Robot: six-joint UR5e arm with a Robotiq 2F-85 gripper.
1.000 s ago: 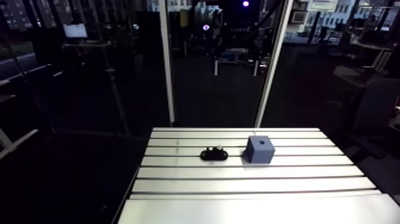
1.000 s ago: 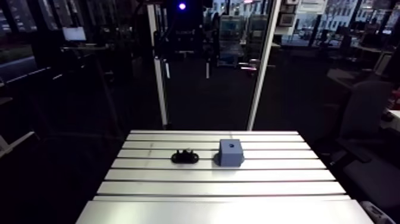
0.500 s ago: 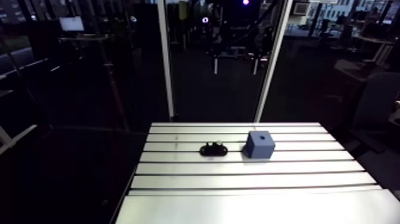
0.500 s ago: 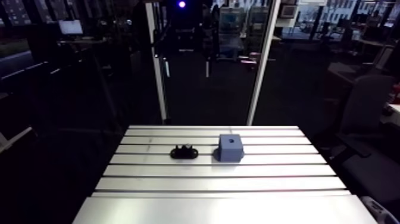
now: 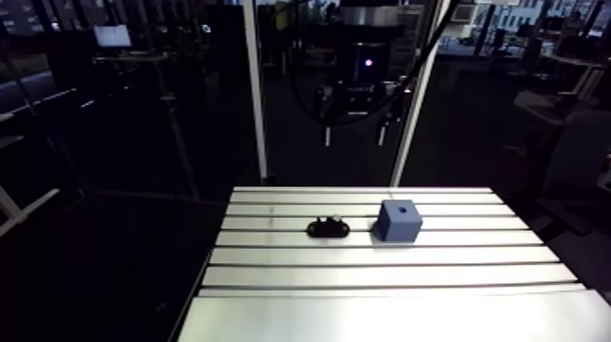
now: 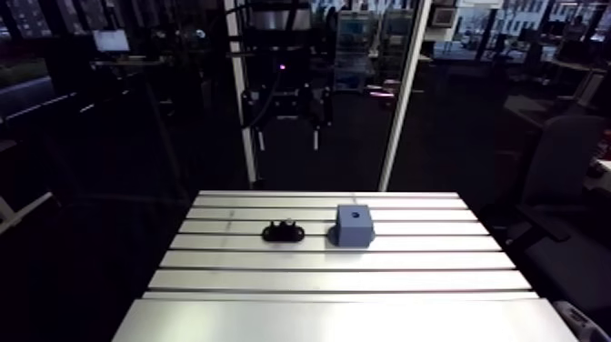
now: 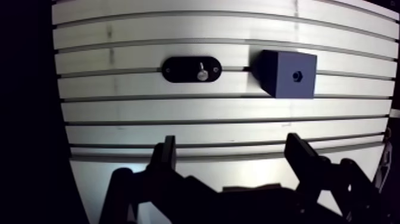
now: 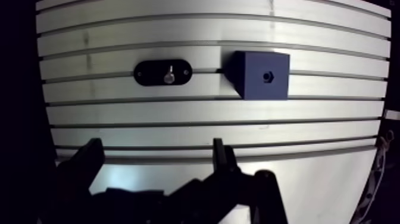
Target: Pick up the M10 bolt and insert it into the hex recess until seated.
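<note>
The wrist view puts the gripper (image 7: 232, 143) nearest. Its two fingers (image 7: 167, 156) are spread wide with nothing between them, hanging high over the slotted aluminium table (image 7: 178, 110). Several bare strips of table lie between the fingers and the work.

Farther ahead, the M10 bolt (image 7: 202, 73) stands in a black oval holder (image 7: 177, 68). Its head end is up. Beside the holder, across a short gap, sits the blue block (image 7: 280, 83) with the hex recess (image 7: 297, 75) in its upper face.

The step in hand is judged to be the approach to the bolt, with nothing grasped yet. To do it well, the arm would:

- Bring the bolt to the middle of the gap between the fingers before descending.
- Come straight down along the bolt's axis.
- Clamp above the holder's rim, so the holder is not dragged along.

A square grip matters, since a tilted bolt would likely jam at the recess.
</note>
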